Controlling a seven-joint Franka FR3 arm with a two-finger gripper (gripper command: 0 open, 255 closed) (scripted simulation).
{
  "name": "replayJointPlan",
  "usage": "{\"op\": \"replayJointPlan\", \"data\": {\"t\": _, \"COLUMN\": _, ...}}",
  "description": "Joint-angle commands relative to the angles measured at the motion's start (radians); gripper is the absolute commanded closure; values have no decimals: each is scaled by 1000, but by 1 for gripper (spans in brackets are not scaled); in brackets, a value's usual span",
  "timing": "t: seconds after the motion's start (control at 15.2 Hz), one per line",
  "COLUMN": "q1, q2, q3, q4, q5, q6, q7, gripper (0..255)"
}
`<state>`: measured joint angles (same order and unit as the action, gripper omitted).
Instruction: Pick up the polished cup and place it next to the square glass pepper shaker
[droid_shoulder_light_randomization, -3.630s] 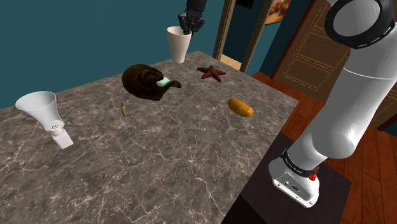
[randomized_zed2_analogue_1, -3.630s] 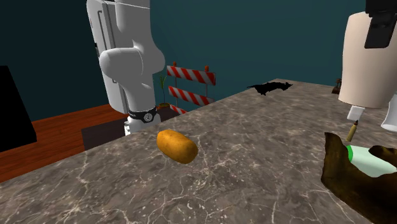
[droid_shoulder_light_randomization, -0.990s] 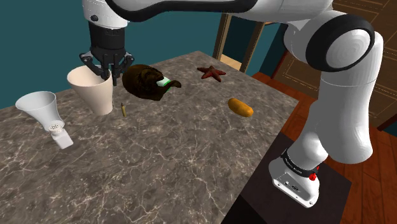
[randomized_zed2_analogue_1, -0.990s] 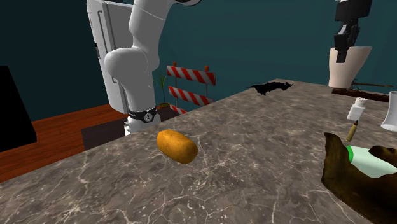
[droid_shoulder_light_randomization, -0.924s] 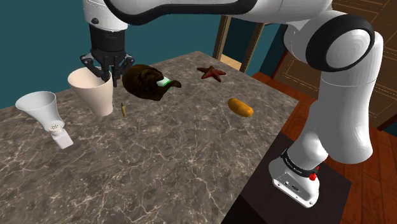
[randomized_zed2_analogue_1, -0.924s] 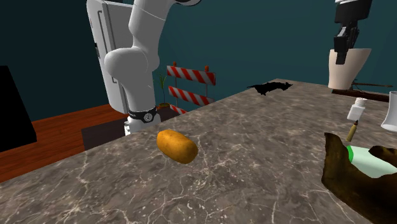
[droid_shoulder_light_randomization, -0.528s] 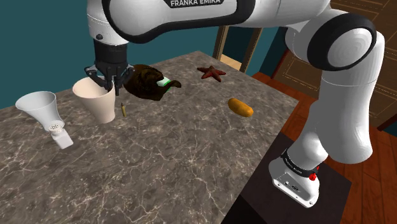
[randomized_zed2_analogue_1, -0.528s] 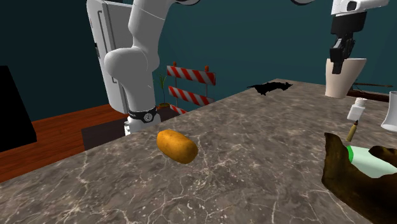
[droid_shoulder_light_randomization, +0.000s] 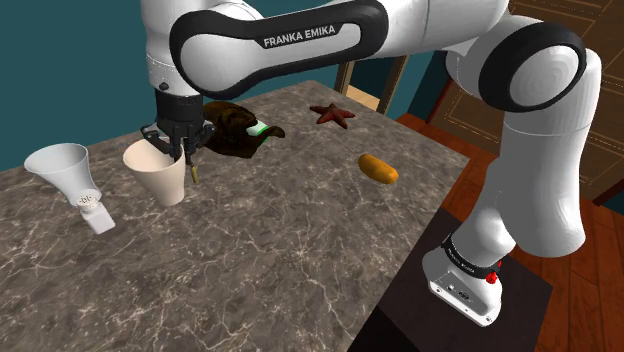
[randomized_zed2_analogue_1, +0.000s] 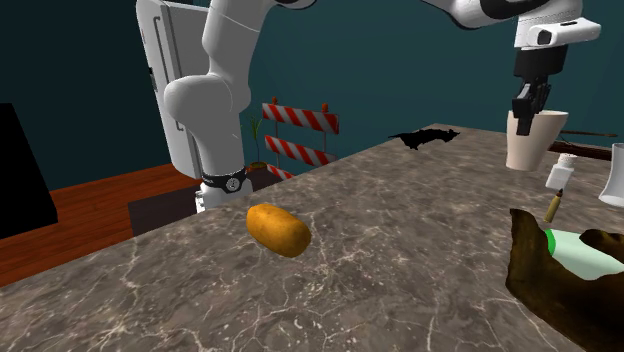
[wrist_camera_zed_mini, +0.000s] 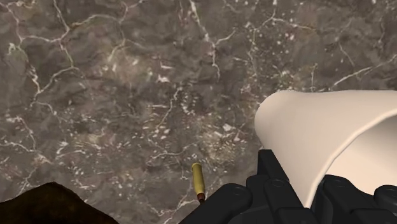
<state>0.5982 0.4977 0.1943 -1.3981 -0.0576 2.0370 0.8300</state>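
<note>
- Teal walls (randomized_zed2_analogue_1: 400, 60) behind, wood floor (randomized_zed2_analogue_1: 90, 215) below. Dark marble desk (droid_shoulder_light_randomization: 280, 250) w/ pale veins carries all items.
- White arm (droid_shoulder_light_randomization: 300, 40) arches over the desk. Pincer (droid_shoulder_light_randomization: 177, 152) points down at the desk's far side.
- Pincer closed on the rim of the cream cup (droid_shoulder_light_randomization: 164, 182), one finger inside and one outside. Wrist view: cup wall clasped btwn the black fingers (wrist_camera_zed_mini: 275, 184).
- Cup sits directly under the pincer, mouth up. Base is low by the desk, can't tell if it touches.
- White shaker (droid_shoulder_light_randomization: 97, 215) stands near the pincer, toward the shoulder view's left, w/ a gap to the cup.
- White funnel-shaped thing (droid_shoulder_light_randomization: 55, 162) is near the shaker, on its side away from the pincer. There is a gap between them.
- Brass cartridge (droid_shoulder_light_randomization: 193, 172) lies on the desk just beside the pincer, close to the cup's side.
- Dark brown lump (droid_shoulder_light_randomization: 230, 125) w/ a green-white bit (droid_shoulder_light_randomization: 258, 128) is near the pincer, on the side opposite the shaker.
- Red-brown starfish (droid_shoulder_light_randomization: 331, 114) lies well apart from the pincer, past the lump.
- Orange loaf (droid_shoulder_light_randomization: 378, 168) lies well apart from the pincer, toward the stand (droid_shoulder_light_randomization: 470, 290).
- Red-white striped barrier (randomized_zed2_analogue_1: 300, 130) is on the floor beyond the desk edge, far from the pincer, by the arm's base.
</note>
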Motion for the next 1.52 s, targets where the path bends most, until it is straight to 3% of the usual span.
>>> {"op": "replayJointPlan", "data": {"t": 0.0, "q1": 1, "q2": 3, "q3": 0, "q4": -22, "q5": -1, "q6": 26, "q7": 2, "gripper": 255}}
{"op": "replayJointPlan", "data": {"t": 0.66, "q1": 1, "q2": 40, "q3": -5, "q4": -101, "q5": -9, "q6": 141, "q7": 4, "gripper": 255}}
{"op": "replayJointPlan", "data": {"t": 1.19, "q1": 1, "q2": 40, "q3": -5, "q4": -101, "q5": -9, "q6": 141, "q7": 4, "gripper": 255}}
{"op": "replayJointPlan", "data": {"t": 1.25, "q1": 1, "q2": 40, "q3": -5, "q4": -101, "q5": -9, "q6": 141, "q7": 4, "gripper": 0}}
{"op": "replayJointPlan", "data": {"t": 1.45, "q1": 1, "q2": 40, "q3": -5, "q4": -101, "q5": -9, "q6": 141, "q7": 4, "gripper": 0}}
